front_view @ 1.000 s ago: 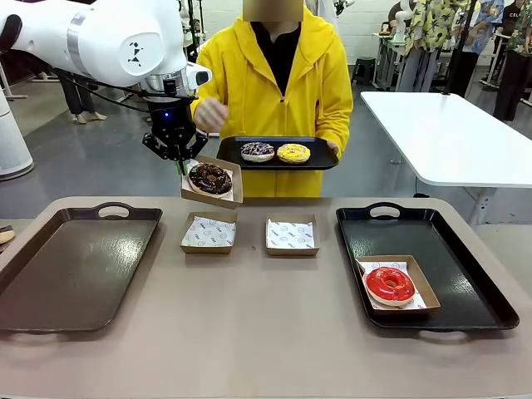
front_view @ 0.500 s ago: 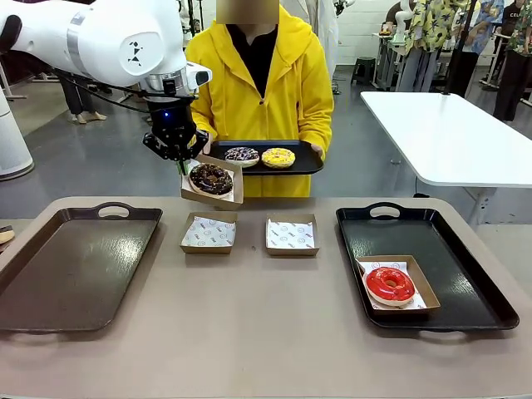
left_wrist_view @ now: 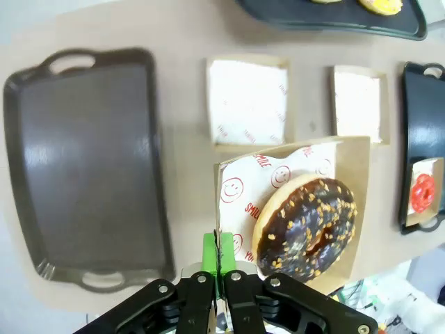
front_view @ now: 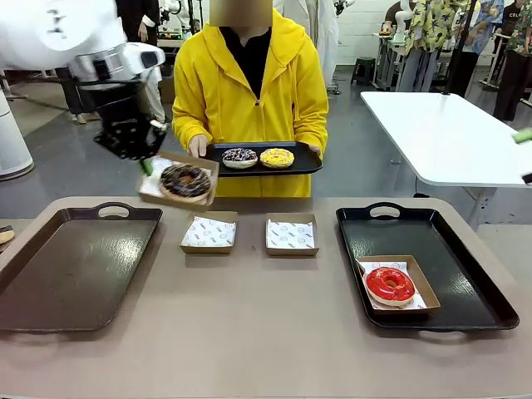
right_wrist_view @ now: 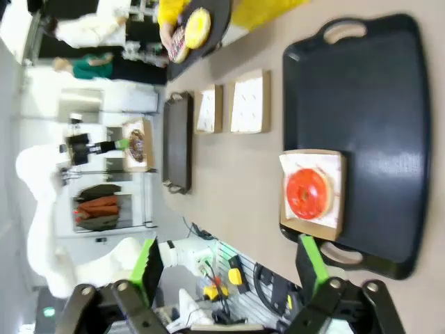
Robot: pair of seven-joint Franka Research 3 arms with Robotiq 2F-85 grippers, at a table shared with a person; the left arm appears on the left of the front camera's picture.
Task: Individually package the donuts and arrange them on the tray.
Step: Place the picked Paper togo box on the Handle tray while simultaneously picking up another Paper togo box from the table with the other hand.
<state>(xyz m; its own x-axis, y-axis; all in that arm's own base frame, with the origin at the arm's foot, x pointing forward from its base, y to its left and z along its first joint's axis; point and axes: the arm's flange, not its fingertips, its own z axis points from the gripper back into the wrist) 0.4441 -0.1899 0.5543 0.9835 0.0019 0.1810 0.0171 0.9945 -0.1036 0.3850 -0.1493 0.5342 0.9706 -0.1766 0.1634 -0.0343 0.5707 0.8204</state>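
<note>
**Aloft over the counter (front_view: pixel 266 332)**

The left hand (left_wrist_view: pixel 218 250) pinches the rim of a shallow brown cardboard box (left_wrist_view: pixel 240 188) carrying the chocolate sprinkled ring donut (front_view: pixel 185 180), above the far right corner of the empty brown tray (front_view: pixel 75 266). The right hand (right_wrist_view: pixel 229 268) gapes, holding nothing. The glossy red ring donut (front_view: pixel 389 283) sits boxed, well right of that tray.

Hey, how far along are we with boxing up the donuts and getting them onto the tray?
One done: the red donut sits boxed on the right tray. In hand: the left claw grips a box carrying the chocolate sprinkled donut, off the table. Left: the purple donut and yellow donut on the person's tray, with two empty boxes waiting.
</note>
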